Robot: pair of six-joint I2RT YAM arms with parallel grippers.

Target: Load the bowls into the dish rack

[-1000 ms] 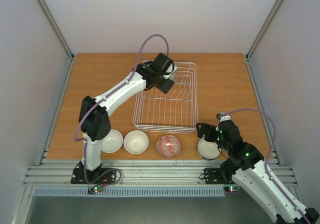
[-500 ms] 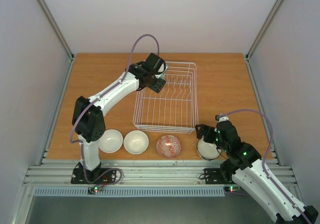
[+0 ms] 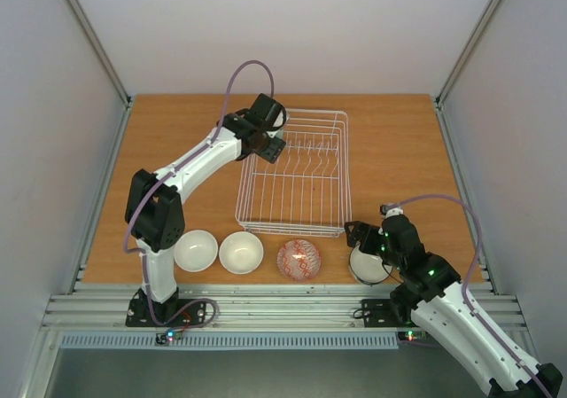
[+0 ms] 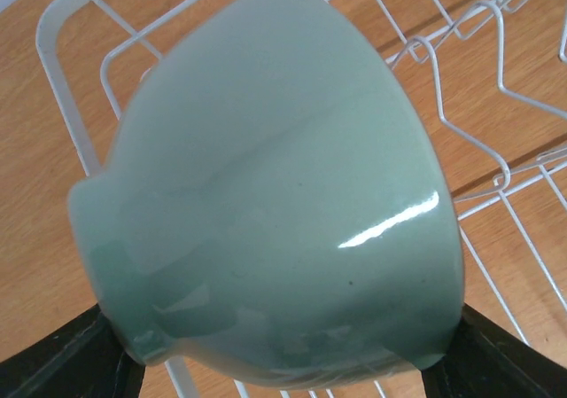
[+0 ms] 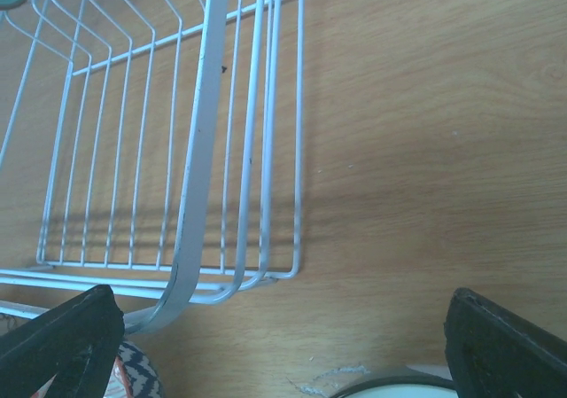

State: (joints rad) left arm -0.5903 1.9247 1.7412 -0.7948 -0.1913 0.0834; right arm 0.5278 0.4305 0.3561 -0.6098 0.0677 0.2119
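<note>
The left gripper (image 3: 269, 140) clamps one green bowl (image 4: 275, 203) over the single dish rack (image 3: 291, 230)'s far-left corner, while the right gripper (image 3: 366, 239)'s jaws gape above one dark-rimmed bowl (image 3: 368, 267), beside one red-patterned bowl (image 3: 299, 259) and two white bowls (image 3: 241, 252).

Glossy glazed green bowl (image 4: 275, 194), white wire dish rack (image 3: 297, 172), wood-grain table (image 3: 399, 150).

Robotics lab test cell: plain white panel walls (image 3: 292, 26) across top of frame, aluminium framing (image 3: 93, 35) at upper left and right, wooden tabletop (image 3: 399, 150) at centre, slotted metal rail (image 3: 283, 309) along bottom edge.
</note>
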